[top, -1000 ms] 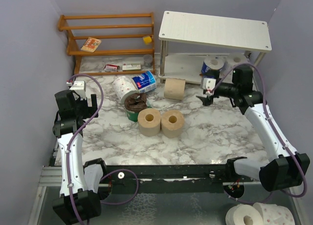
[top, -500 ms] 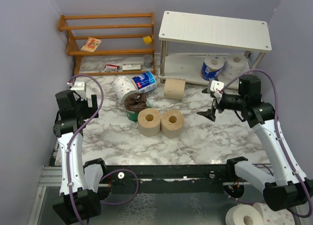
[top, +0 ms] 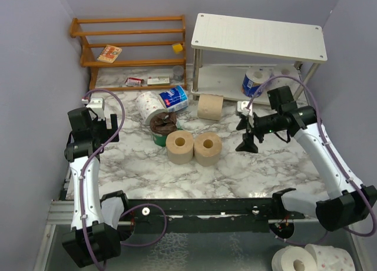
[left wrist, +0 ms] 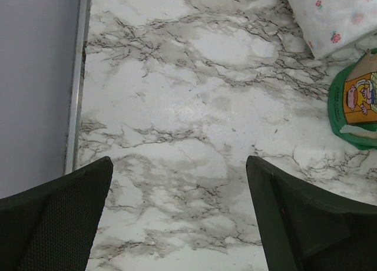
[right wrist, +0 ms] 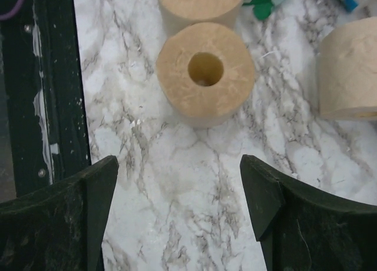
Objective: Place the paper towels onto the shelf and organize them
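The white two-tier shelf (top: 259, 38) stands at the back right; a blue-wrapped roll (top: 255, 82) and a white roll (top: 287, 74) sit on its lower tier. Two tan rolls (top: 179, 146) (top: 208, 148) stand upright mid-table, and a third (top: 210, 106) lies near the shelf leg. A pink-dotted white roll (top: 149, 106) and a blue-wrapped roll (top: 175, 98) lie behind them. My right gripper (top: 244, 135) is open and empty, right of the upright tan rolls; its wrist view (right wrist: 179, 182) faces the nearer one (right wrist: 205, 73). My left gripper (top: 112, 128) is open and empty over bare marble (left wrist: 179, 182).
A green and brown snack bag (top: 163, 125) sits between the rolls, and shows in the left wrist view (left wrist: 356, 103). The wooden slatted rack (top: 132, 44) stands at the back left with small items, and small boxes (top: 135, 81) lie below it. Purple walls close both sides. More white rolls (top: 309, 259) lie below the table.
My right arm has drawn back from the shelf's lower tier and swung left and down toward the upright tan rolls, gripper empty. The left arm has not moved.
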